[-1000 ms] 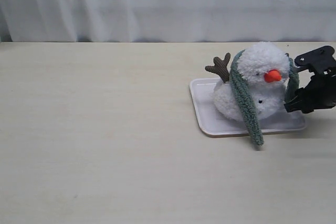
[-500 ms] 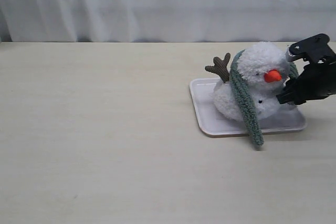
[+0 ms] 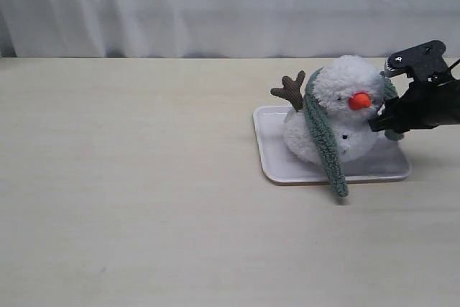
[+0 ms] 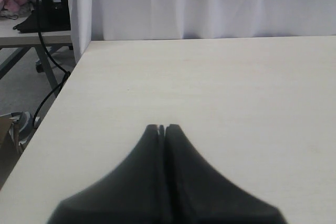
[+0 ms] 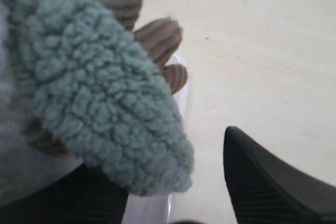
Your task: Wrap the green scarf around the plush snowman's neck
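Tabletop (image 3: 144, 199): right arm (image 3: 424, 102) low, fingers (image 5: 273, 187) spread around green scarf (image 5: 100, 98).

The pale cream, wood-grained surface (image 3: 144, 177) carries a flat white square tray with rounded corners (image 3: 269, 156), lying directly on it toward the right side. The loose end of a fuzzy sage-green knitted scarf (image 3: 323, 145) reaches past the tray's front edge, down to the surface.

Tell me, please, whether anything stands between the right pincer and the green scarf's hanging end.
Nothing visible does. The right pincer sits open at the end of the green scarf beside the head of the plush snowman, with the fuzzy tip close by one finger.
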Available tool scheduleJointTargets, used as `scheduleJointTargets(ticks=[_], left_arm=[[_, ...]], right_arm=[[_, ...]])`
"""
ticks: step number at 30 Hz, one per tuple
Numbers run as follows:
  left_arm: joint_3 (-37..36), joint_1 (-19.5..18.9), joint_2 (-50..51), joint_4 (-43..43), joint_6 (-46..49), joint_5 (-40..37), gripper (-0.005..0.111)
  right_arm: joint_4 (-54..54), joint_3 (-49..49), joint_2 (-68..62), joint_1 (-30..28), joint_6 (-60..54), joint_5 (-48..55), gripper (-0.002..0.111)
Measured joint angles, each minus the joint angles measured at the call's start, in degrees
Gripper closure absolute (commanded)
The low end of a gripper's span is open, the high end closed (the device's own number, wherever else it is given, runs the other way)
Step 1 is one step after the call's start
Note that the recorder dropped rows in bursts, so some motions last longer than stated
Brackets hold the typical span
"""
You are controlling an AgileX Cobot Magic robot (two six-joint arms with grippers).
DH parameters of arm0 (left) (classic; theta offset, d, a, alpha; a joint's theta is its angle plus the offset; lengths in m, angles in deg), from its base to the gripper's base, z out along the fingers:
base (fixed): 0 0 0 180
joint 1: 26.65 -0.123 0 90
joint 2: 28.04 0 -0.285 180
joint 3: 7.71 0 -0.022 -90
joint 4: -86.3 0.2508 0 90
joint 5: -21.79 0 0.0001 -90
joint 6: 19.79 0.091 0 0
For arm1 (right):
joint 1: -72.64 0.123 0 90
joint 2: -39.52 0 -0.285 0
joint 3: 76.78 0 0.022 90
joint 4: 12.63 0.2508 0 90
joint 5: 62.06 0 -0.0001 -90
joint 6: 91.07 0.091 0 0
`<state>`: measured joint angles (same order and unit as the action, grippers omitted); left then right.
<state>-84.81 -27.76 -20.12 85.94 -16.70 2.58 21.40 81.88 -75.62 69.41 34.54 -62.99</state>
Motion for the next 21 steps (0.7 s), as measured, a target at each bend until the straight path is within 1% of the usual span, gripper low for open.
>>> scheduleJointTargets(ticks=[2, 4, 7, 8, 9, 15, 21], left_arm=[[0.0, 0.0, 0.0, 0.0, 0.0, 0.0, 0.107], [0.0, 0.0, 0.0, 0.0, 0.0, 0.0, 0.107], [0.0, 0.0, 0.0, 0.0, 0.0, 0.0, 0.107], [0.0, 0.0, 0.0, 0.0, 0.0, 0.0, 0.107], [0.0, 0.0, 0.0, 0.0, 0.0, 0.0, 0.107], [0.0, 0.0, 0.0, 0.0, 0.0, 0.0, 0.107], [0.0, 0.0, 0.0, 0.0, 0.0, 0.0, 0.107]], right_arm=[[0.0, 0.0, -1.3, 0.0, 0.4, -0.1, 0.065], [0.0, 0.0, -2.5, 0.0, 0.5, -0.1, 0.073], [0.0, 0.0, -3.1, 0.0, 0.5, 0.9, 0.092], [0.0, 0.0, -3.1, 0.0, 0.5, 1.3, 0.101], [0.0, 0.0, -2.8, 0.0, 0.5, 1.8, 0.104], [-0.1, 0.0, -0.2, 0.0, 0.5, 6.1, 0.104], [-0.1, 0.0, 3.0, 0.0, 0.5, 13.0, 0.104]])
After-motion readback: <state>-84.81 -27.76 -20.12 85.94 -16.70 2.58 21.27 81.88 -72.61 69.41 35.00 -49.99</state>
